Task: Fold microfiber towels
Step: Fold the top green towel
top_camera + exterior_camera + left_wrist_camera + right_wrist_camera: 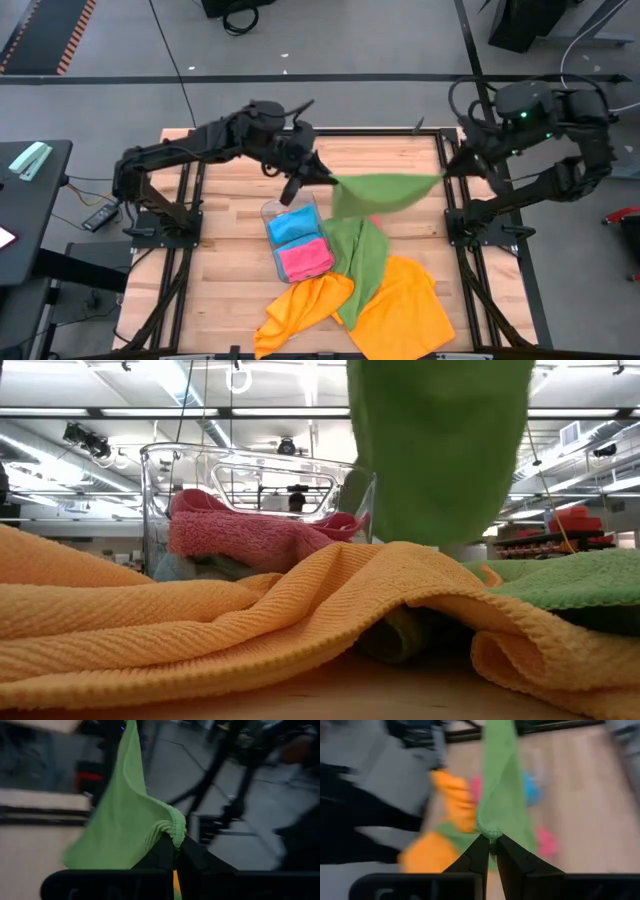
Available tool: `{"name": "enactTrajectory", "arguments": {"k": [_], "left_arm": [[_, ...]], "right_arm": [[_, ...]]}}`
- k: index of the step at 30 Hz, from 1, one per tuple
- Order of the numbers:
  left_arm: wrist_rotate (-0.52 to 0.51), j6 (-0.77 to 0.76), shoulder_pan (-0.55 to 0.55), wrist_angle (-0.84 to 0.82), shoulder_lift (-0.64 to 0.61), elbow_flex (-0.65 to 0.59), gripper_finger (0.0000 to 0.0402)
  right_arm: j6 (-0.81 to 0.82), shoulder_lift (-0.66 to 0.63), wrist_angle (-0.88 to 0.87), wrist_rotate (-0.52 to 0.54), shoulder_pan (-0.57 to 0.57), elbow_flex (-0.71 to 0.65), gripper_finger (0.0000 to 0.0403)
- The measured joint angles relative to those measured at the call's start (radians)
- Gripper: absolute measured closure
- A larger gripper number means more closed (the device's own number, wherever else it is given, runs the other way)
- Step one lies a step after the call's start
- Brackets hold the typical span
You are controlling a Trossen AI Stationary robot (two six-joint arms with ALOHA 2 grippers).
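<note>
Green towel (385, 192): stretched in the air above the desk (230, 270), one corner in each gripper
Left gripper (322, 175): clamped on its corner
Right gripper (443, 174): clamped on the opposite corner
Clear tray (270, 211): holds folded blue towel (293, 225) and pink towel (305, 258)
Orange towels (405, 305): heaped nearby with a second green towel (362, 260)

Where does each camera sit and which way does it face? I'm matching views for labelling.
High: above the table, looking down; both arms show, left gripper and right gripper stretching a green towel.
Low: at tabletop height, looking level across orange towels to the tray; no arm shows.
Left wrist: past its own fingers, pinching the towel's edge.
Right wrist: past its fingers, likewise.
All four share the green towel.
</note>
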Motion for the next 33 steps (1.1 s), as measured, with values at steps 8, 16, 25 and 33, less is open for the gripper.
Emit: {"name": "enactTrajectory", "arguments": {"k": [8, 16, 25, 33], "left_arm": [[0.15, -0.139, -0.059, 0.027, 0.01, -0.001, 0.0372], [0.259, -0.244, -0.158, 0.029, 0.01, -0.001, 0.0389], [0.223, -0.222, -0.099, 0.025, 0.01, -0.001, 0.0375], [0.225, -0.228, -0.078, 0.026, 0.01, -0.001, 0.0388]], "right_arm": [[0.247, 0.007, 0.0, -0.281, 0.079, 0.0, 0.0361], [0.433, 0.016, 0.0, -0.424, 0.235, 0.0, 0.0361], [0.351, 0.016, 0.0, -0.188, 0.223, 0.0, 0.0361], [0.279, 0.043, 0.087, 0.07, 0.236, -0.121, 0.0356]]}}
